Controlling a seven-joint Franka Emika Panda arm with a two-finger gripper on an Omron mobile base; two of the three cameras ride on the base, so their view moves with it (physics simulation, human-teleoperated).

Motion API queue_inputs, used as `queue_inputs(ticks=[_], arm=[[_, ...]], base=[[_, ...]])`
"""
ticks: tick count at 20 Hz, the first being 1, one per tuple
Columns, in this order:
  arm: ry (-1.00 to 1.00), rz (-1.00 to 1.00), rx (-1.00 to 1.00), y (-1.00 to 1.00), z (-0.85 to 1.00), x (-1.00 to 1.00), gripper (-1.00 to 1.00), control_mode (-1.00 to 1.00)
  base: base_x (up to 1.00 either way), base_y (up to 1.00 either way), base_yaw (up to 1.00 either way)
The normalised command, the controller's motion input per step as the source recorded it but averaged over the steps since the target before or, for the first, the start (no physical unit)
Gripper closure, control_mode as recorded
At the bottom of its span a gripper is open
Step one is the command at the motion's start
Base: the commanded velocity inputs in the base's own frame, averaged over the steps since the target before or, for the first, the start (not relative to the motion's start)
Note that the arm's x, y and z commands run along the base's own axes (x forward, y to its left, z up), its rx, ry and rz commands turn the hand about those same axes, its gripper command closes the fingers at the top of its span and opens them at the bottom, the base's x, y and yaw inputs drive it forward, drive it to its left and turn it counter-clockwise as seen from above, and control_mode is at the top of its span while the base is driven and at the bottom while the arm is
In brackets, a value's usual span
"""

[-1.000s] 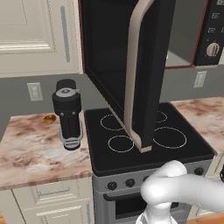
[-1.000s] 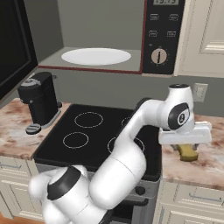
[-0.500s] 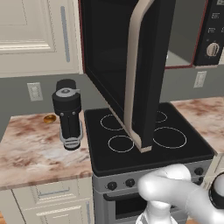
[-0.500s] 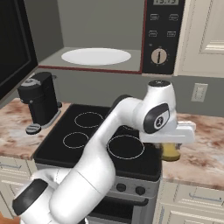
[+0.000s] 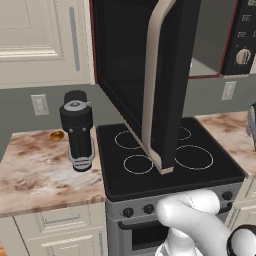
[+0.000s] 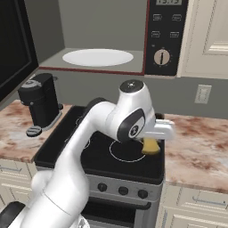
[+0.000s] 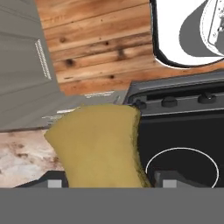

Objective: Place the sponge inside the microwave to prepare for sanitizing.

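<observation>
The sponge (image 7: 98, 146) is pinched between the fingers of the tool (image 7: 107, 180), hanging above the right edge of the stove (image 6: 107, 153) beside the marble table (image 6: 196, 147). Above, the microwave (image 6: 100, 40) stands with its door (image 5: 145, 85) swung open, a white plate (image 6: 98, 57) inside.

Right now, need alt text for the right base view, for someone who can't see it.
The white arm reaches over the black stovetop, its tool holding a dull-yellow sponge above the front right burner. Behind and above, the microwave stands open with a white turntable plate inside; a black coffee maker sits on the marble counter at left.
</observation>
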Motion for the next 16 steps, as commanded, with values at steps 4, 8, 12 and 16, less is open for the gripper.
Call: queue_inputs(ticks=[4, 8, 12, 16], arm=[[-0.23, 0.00, 0.00, 0.67, 0.19, 0.06, 1.00, -1.00], [-0.09, -0.01, 0.03, 0.50, 0.39, 0.02, 1.00, -1.00], [0.00, -0.01, 0.14, 0.15, 0.44, -0.05, 1.00, -1.00], [-0.04, -0.04, 0.17, 0.05, 0.47, 0.00, 1.00, -1.00]], base=[[0.00, 0.00, 0.00], [0.00, 0.00, 0.00], [0.00, 0.00, 0.00], [0.00, 0.00, 0.00]])
